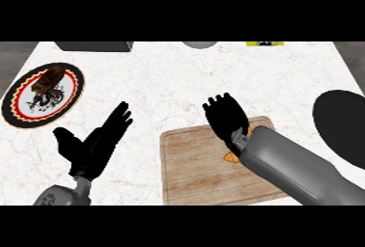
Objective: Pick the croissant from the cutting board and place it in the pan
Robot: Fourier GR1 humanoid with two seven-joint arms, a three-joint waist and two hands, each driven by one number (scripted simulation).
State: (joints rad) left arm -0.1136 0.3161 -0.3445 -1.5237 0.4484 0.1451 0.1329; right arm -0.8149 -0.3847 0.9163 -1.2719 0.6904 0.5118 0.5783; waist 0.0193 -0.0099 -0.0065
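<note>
The right hand (227, 120) is held open above the cutting board (192, 166), nothing gripped. The croissant (230, 157) is glimpsed beneath its wrist. The left hand (96, 142) is spread open.

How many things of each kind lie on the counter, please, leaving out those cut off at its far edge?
plate: 1
pan: 1
cutting board: 1
food: 2, the croissant on the board and a brown piece on the plate
Total: 5
</note>
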